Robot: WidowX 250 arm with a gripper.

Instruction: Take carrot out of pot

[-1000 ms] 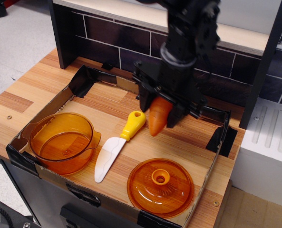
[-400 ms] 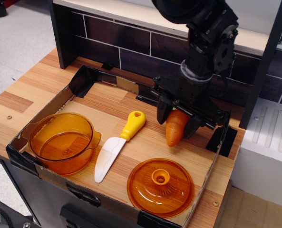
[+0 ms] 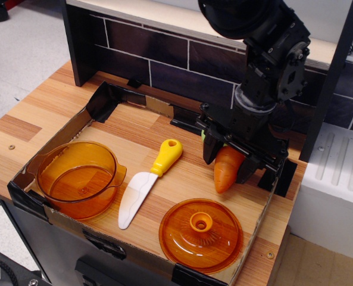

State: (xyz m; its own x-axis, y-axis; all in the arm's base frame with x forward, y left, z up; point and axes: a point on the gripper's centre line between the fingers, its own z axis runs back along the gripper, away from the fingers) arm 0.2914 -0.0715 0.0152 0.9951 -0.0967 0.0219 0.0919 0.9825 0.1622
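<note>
I have the claw (image 3: 228, 167) closed on the carrot (image 3: 227, 170), gripping its thick upper part, and the pointed end hangs down below the fingers, close to the bench (image 3: 182, 179) or perhaps touching it. The pot (image 3: 78, 177) stands well apart to the claw's left, with nothing in it. I judge the carrot light, stiff and smooth, so it may slip; holding the wide part seems safest.

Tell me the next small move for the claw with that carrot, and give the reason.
Probably lower a little and open. The claw grips the carrot tip-down over bare wood at the tray's right side, above the lid. The pot sits empty at the far left, so the carrot is already out. Its tip looks near the board, though contact cannot be told, so a short descent before release seems safest.
</note>
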